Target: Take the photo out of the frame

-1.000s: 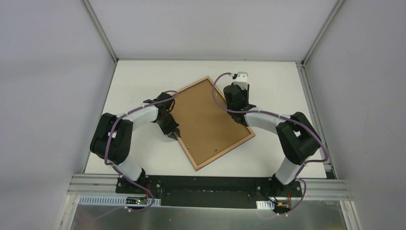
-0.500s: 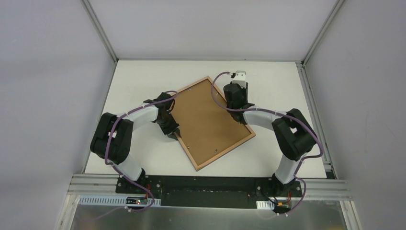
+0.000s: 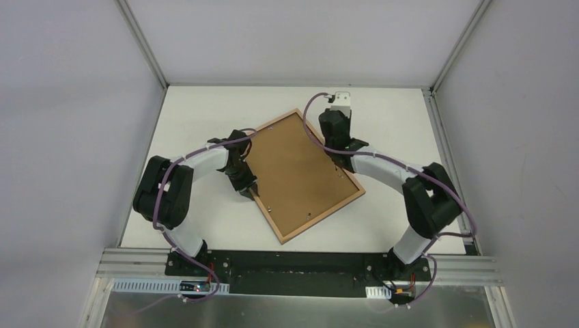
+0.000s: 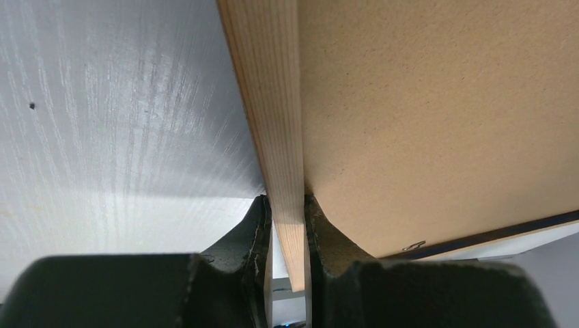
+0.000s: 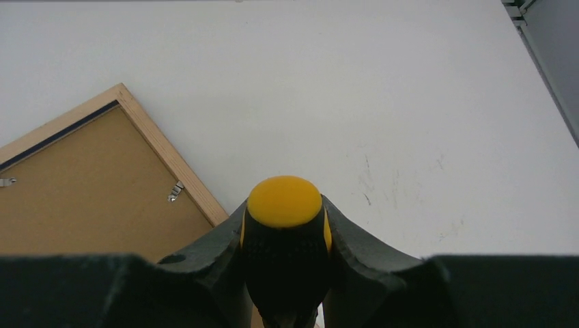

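Wrist views only: left gripper (image 4: 287,215) clamps the frame (image 4: 437,102) by its rim; right gripper (image 5: 285,229) encloses a yellow-capped tool handle (image 5: 285,202).

The right gripper (image 5: 285,229) is clamping a black, knurled tool handle (image 5: 284,202) with a rounded yellow cap, its dark fingers (image 5: 217,240) pressing on either side. To the left, a corner of the frame (image 5: 158,149) is lying back-up on the white worktop (image 5: 341,82), showing its pale wood rim, brown backing panel (image 5: 89,198) and a small metal clip (image 5: 175,191). Faint scuff marks (image 5: 369,181) are showing right of the handle.
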`<move>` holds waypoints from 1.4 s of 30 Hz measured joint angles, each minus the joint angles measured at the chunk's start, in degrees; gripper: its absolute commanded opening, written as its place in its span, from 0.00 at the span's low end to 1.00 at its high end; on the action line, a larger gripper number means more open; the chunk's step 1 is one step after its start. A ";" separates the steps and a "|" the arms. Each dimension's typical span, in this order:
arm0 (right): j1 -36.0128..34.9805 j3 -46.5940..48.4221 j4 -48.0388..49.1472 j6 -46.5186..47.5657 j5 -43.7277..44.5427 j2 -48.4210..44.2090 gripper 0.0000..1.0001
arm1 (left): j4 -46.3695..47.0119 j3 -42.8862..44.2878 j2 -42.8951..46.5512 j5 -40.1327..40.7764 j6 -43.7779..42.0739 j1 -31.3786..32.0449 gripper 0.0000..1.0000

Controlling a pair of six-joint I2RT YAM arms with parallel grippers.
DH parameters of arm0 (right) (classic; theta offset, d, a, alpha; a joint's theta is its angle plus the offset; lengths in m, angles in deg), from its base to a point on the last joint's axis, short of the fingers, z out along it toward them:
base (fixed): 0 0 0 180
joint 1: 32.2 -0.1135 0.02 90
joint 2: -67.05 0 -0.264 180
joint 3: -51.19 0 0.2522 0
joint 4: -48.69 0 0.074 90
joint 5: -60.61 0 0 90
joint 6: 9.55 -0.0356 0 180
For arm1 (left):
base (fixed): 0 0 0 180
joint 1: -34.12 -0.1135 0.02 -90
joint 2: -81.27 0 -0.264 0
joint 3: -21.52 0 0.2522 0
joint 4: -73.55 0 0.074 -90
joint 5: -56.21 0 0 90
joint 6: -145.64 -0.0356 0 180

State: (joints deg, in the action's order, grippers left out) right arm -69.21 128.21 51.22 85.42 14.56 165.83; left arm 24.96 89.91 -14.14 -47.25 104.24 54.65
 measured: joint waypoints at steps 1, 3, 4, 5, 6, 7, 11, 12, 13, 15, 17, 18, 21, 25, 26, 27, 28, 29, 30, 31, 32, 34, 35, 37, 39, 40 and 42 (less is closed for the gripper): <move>0.02 0.26 -2.21 -0.50 -0.31 -1.88 0.00 | -0.74 0.66 -0.55 0.39 -0.50 0.04 0.00; 0.24 0.57 -6.73 -1.99 -1.55 -6.10 0.00 | -2.23 2.03 -1.44 1.14 -1.95 0.09 0.00; 0.50 0.68 -9.33 -3.04 -2.58 -8.57 0.00 | -3.06 2.89 -1.88 1.88 -3.04 0.09 0.00; 0.76 0.70 -11.56 -4.04 -3.74 -10.97 0.00 | -3.56 3.50 -2.21 2.51 -4.07 0.09 0.00; 1.11 0.70 -14.08 -5.14 -5.05 -13.55 0.00 | -4.04 4.28 -2.60 3.41 -5.51 0.09 0.00; 1.33 0.70 -15.98 -6.08 -6.12 -15.58 0.00 | -4.52 5.05 -2.97 4.31 -6.99 0.00 0.00; 1.90 -0.09 -24.15 -11.08 -11.67 -23.76 0.00 | -5.60 7.93 -4.48 7.63 -13.40 0.02 0.00; 1.90 -0.79 -25.97 -12.33 -12.79 -25.38 0.00 | -5.88 8.70 -4.92 8.22 -15.04 0.02 0.00; 1.90 -1.60 -27.54 -13.40 -13.79 -26.71 0.00 | -6.19 9.42 -5.44 8.66 -16.24 0.02 0.00; 1.90 -3.67 -30.42 -15.26 -15.54 -28.79 0.00 | -6.91 11.39 -6.71 9.68 -19.04 0.02 0.00; 1.90 -5.70 -34.07 -16.65 -17.55 -29.99 0.00 | -7.34 13.09 -7.85 10.71 -21.27 0.02 0.08; 1.90 -6.34 -35.85 -17.20 -18.75 -30.18 0.00 | -7.65 14.27 -8.59 11.23 -22.58 0.02 0.20; 1.90 -6.95 -40.44 -18.43 -22.34 -30.36 0.00 | -7.98 16.24 -9.70 12.00 -25.38 0.04 0.54; 1.99 -6.95 -45.07 -19.82 -28.15 -31.56 0.00 | -8.76 16.87 -8.24 11.21 -26.67 0.11 0.68; 2.16 -6.95 -45.97 -20.20 -29.92 -32.02 0.00 | -8.94 16.92 -7.17 10.62 -26.51 0.09 0.68; 2.36 -6.93 -46.75 -20.65 -31.54 -32.37 0.00 | -9.18 17.03 -5.64 10.16 -26.01 0.09 0.70; 2.64 -6.93 -47.54 -21.14 -33.38 -32.63 0.00 | -9.33 17.27 -3.74 9.38 -25.35 0.09 0.71; 3.04 -6.91 -48.24 -21.70 -35.45 -32.74 0.00 | -9.29 17.49 -1.97 8.70 -24.74 0.11 0.77; 3.56 -6.80 -49.07 -22.38 -37.64 -32.74 0.00 | -9.11 17.79 0.59 7.65 -23.78 0.13 0.82; 4.04 -6.67 -49.72 -23.02 -39.52 -32.70 0.00 | -8.39 17.90 3.50 6.45 -22.64 0.22 0.84; 4.74 -6.34 -50.75 -24.11 -42.01 -32.50 0.00 | -7.30 17.88 6.40 5.09 -21.33 0.46 0.85; 5.68 -5.40 -51.93 -26.45 -45.68 -31.78 0.00 | -2.58 17.38 13.14 1.14 -17.40 1.92 0.86; 5.95 -4.92 -52.15 -27.58 -46.97 -31.28 0.00 | -0.63 16.96 14.95 -0.20 -16.09 2.84 0.86; 6.29 -3.54 -52.63 -30.58 -49.46 -29.62 0.00 | 6.19 15.08 19.19 -3.80 -11.98 6.54 0.87; 6.36 -2.08 -52.70 -33.77 -50.90 -27.67 0.00 | 11.78 13.64 20.52 -6.47 -8.24 11.34 0.87; 6.36 -1.70 -52.52 -35.23 -51.06 -26.97 0.00 | 14.51 13.14 20.15 -7.74 -6.51 13.68 0.87; 6.34 -1.53 -52.13 -38.18 -50.95 -26.32 0.00 | 17.97 12.92 17.97 -9.51 -3.87 18.08 0.86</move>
State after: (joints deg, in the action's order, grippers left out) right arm -62.88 126.68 -0.91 47.24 -36.39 139.52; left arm 42.93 102.83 3.82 -56.75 100.37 72.73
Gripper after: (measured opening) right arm 0.358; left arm 0.866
